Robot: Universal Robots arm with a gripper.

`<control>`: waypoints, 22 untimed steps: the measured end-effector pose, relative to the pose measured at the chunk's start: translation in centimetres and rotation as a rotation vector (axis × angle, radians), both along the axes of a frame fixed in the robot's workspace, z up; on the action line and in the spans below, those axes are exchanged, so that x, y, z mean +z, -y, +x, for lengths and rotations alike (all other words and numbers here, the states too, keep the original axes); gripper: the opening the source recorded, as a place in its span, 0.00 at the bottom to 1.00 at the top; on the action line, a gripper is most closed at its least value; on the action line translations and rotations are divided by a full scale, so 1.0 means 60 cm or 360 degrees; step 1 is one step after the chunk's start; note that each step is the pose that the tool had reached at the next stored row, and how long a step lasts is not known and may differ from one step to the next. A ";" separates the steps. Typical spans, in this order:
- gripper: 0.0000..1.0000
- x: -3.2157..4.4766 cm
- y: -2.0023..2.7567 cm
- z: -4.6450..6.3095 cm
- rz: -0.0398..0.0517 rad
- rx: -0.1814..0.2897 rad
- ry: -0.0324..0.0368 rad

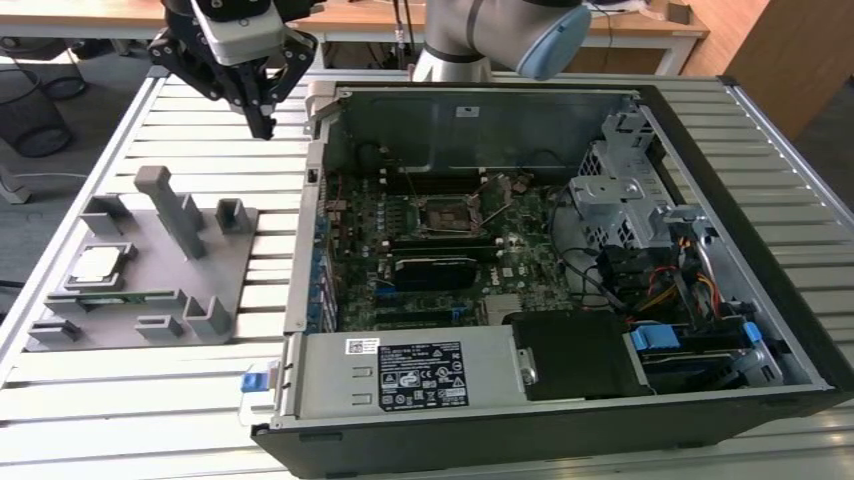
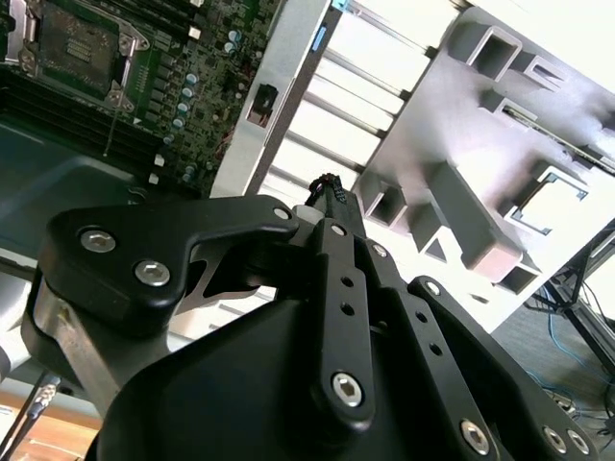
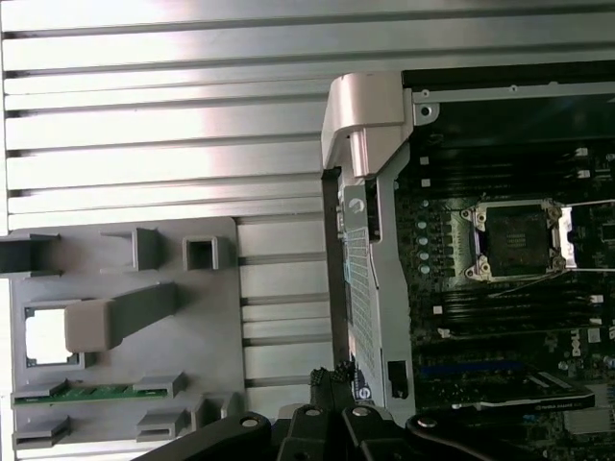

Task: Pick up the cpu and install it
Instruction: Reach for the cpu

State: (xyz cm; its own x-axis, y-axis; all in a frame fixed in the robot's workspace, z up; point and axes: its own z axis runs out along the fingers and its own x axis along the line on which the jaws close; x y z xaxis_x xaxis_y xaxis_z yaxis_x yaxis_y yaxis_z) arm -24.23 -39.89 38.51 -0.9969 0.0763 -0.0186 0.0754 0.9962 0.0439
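The cpu, a small silver square, lies in a recess of the grey fixture on the slatted table at the exterior view's left. It also appears bright in both wrist views. My gripper hangs above the table between the fixture's far end and the open computer case, its fingers shut on nothing. Its black fingertips meet over the slats. The open motherboard socket sits inside the case.
A green memory stick rests in a fixture slot beside the cpu. A tall grey post rises from the fixture. The case wall stands between the fixture and the motherboard. A drive cage and cables fill the case's right side.
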 end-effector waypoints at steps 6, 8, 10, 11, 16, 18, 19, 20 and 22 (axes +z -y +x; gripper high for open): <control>0.11 0.000 0.0000 -0.006 0.0000 0.0000 -0.0001; 0.11 -0.001 0.0000 -0.007 0.0000 0.0000 -0.0001; 0.11 -0.001 0.0000 -0.008 0.0000 0.0000 -0.0001; 0.11 -0.001 0.0000 -0.009 0.0000 0.0000 -0.0001; 0.11 -0.001 0.0000 -0.014 0.0000 0.0000 -0.0002; 0.11 -0.001 0.0000 -0.015 0.0000 0.0000 -0.0002; 0.11 -0.001 0.0000 -0.016 0.0000 0.0000 -0.0002; 0.11 -0.002 0.0000 -0.017 0.0000 0.0000 -0.0002; 0.11 -0.002 0.0000 -0.022 0.0000 0.0000 -0.0003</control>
State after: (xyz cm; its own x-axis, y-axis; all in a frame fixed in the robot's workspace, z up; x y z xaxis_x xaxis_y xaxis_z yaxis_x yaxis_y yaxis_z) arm -25.58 -39.89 38.39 -0.9970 0.0762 -0.0166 0.0754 0.9962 0.0438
